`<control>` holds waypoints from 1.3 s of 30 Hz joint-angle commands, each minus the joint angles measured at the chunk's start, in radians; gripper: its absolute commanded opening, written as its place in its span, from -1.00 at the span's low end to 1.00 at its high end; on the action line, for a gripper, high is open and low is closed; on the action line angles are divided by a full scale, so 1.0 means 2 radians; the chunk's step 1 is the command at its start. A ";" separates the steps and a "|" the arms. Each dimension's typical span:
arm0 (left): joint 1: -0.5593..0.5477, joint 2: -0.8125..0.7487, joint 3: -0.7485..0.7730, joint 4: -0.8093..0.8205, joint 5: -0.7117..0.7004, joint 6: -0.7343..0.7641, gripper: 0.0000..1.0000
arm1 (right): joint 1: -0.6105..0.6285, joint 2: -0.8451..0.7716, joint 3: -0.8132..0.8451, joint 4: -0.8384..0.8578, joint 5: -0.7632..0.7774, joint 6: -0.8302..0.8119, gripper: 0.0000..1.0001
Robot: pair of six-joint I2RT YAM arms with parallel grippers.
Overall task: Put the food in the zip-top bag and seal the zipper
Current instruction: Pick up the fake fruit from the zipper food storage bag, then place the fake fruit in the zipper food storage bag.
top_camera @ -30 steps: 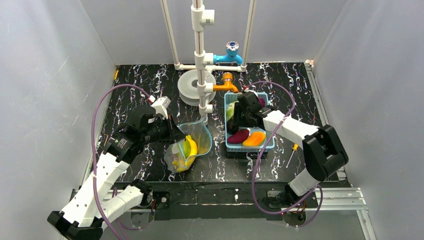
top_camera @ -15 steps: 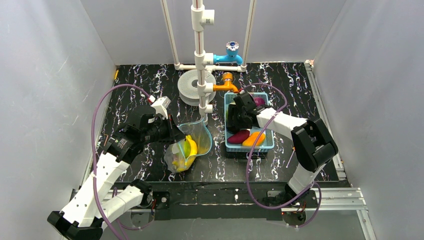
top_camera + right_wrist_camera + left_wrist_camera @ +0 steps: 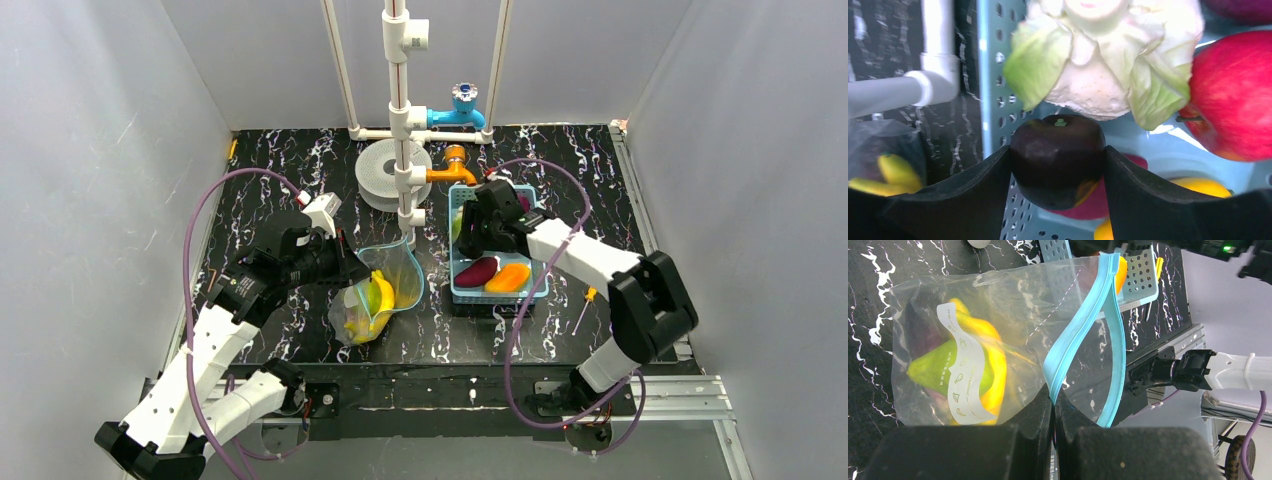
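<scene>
Black marbled table (image 3: 300, 150), grey walls on three sides. Nearest, the left gripper (image 3: 1053, 407) is clamped tight on one lip of the zip-top bag (image 3: 400, 285), right on the zipper (image 3: 1079, 330). The bag's mouth stands open, with one bunch of bananas (image 3: 995, 365) and one green piece (image 3: 933, 372) inside. Farther on, the right gripper (image 3: 1058, 165), in the single blue basket (image 3: 500, 296), is closed round one dark purple fruit (image 3: 1058, 150), beside one cabbage (image 3: 1098, 60) and one red apple (image 3: 1233, 100). Bare tabletop lies at the far left and far right.

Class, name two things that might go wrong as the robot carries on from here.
The round dark fruit sits between the right fingers on smooth curved sides; it may slip out. The left fingers pinch the bag at one spot on its zipper, so the mouth may sag shut.
</scene>
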 commanded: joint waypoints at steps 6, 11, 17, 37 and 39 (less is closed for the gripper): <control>-0.001 -0.007 0.001 -0.003 0.003 0.001 -1.00 | -0.001 -0.097 -0.042 0.003 0.022 -0.001 -0.65; -0.001 -0.008 -0.001 -0.002 0.005 -0.001 -1.00 | 0.007 -0.135 -0.081 0.024 -0.027 0.020 -0.95; -0.001 -0.005 -0.003 0.007 0.014 -0.006 -1.00 | 0.072 -0.184 -0.080 0.040 -0.015 0.010 -0.97; -0.001 -0.002 -0.003 0.009 0.017 -0.010 -1.00 | 0.249 -0.197 0.076 0.051 0.070 -0.122 -0.97; -0.001 -0.001 -0.001 0.009 0.018 -0.010 -1.00 | 0.259 -0.182 0.087 0.051 0.060 -0.130 -0.97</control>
